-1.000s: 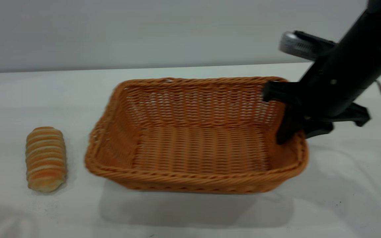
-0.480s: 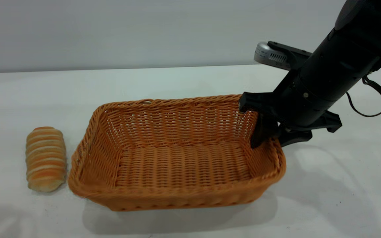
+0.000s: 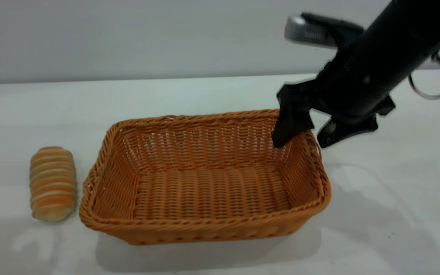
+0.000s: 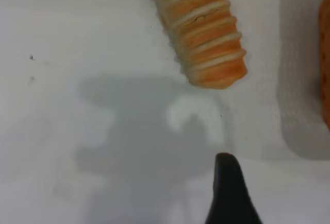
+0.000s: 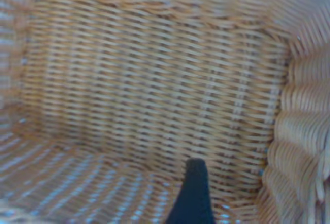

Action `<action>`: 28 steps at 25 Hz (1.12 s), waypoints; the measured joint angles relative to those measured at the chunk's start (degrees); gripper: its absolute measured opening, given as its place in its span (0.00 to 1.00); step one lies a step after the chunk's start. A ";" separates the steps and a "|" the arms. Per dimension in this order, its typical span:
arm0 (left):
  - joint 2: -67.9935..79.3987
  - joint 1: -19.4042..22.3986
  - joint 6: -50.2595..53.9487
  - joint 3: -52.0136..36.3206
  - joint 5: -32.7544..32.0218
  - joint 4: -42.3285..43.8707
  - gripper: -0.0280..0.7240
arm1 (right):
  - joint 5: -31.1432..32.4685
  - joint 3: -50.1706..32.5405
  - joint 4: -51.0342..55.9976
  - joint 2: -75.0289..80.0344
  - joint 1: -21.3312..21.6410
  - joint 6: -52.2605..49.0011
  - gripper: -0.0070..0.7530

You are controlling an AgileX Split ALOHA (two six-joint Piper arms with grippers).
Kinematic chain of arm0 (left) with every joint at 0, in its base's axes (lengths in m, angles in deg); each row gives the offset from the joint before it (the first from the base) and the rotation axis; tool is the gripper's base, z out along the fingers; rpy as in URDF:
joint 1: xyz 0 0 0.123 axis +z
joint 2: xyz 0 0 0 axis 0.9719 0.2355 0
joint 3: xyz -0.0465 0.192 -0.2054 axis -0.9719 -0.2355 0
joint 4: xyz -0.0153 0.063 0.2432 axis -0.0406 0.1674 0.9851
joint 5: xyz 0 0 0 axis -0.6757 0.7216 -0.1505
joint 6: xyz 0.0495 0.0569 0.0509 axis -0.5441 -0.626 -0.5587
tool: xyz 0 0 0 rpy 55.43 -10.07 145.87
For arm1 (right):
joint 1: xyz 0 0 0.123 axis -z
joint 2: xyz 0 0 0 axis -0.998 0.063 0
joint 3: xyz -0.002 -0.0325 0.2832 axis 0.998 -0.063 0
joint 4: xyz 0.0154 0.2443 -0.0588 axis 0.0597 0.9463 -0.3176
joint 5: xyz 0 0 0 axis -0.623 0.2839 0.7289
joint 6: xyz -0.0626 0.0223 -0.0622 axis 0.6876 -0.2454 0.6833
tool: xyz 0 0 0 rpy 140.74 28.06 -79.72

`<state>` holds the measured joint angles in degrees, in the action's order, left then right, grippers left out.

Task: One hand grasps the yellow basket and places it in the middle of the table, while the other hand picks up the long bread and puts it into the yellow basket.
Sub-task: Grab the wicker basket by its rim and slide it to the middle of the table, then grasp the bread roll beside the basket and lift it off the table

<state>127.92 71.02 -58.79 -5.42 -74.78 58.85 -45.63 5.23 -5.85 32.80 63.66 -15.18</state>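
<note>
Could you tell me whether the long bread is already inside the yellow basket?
No, the long bread lies on the table outside the yellow basket, beside its left end.

On the table (image 3: 220, 91) the long bread (image 3: 53, 183) lies just left of the yellow basket (image 3: 204, 179), with my right gripper (image 3: 304, 134) over its right rim.

Bright, even light from above. The basket (image 3: 204, 179) throws a soft shadow on the desk (image 3: 220, 93) in front of it and to its right. The right arm (image 3: 380, 61) above the basket is motion-blurred.
</note>
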 joint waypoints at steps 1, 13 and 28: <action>1.41 0.00 0.04 0.14 0.85 0.00 0.74 | 0.71 0.00 -0.33 -1.24 0.00 0.04 0.94; 19.61 0.00 2.64 0.39 15.08 0.05 0.74 | 10.68 0.00 -4.46 -13.71 -0.10 0.06 0.90; 37.59 0.00 2.78 0.91 38.30 0.05 0.74 | 24.67 -0.09 -4.85 -22.46 -0.12 0.11 0.84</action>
<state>165.51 71.02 -56.00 -4.52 -36.49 58.90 -20.96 5.13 -10.70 10.34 63.53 -15.06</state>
